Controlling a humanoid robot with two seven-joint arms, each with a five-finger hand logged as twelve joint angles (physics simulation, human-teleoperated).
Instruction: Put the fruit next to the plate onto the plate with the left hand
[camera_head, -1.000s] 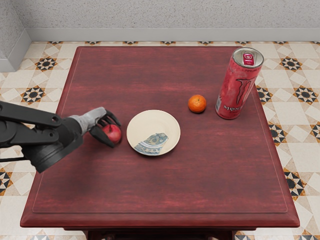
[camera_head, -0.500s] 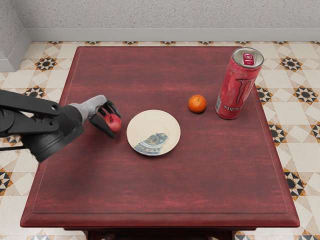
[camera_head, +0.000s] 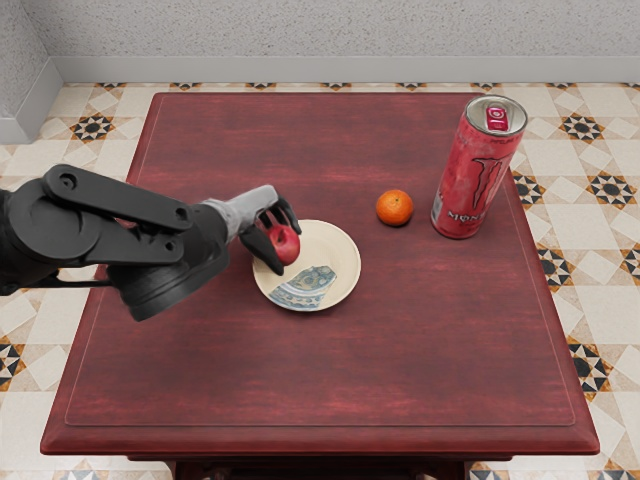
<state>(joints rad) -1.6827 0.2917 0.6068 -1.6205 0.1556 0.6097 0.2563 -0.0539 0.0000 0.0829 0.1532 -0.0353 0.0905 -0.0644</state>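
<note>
Here we are in what reads as a home-style room, rendered by a simulator. Underfoot, a floor of cream tiles with dark star motifs, the sort laid in a kitchen or dining room. Along the far side, a speckled grey wall meets a pale skirting board. Centre stage stands a dark red wooden table, carrying household fare: a cream plate, an orange, and a tall red drink can toward the tabletop's far right corner.

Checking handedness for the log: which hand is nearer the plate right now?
Left. The left hand is over the left rim of the plate, its fingers closed on the red apple. The right hand is not in view.
</note>
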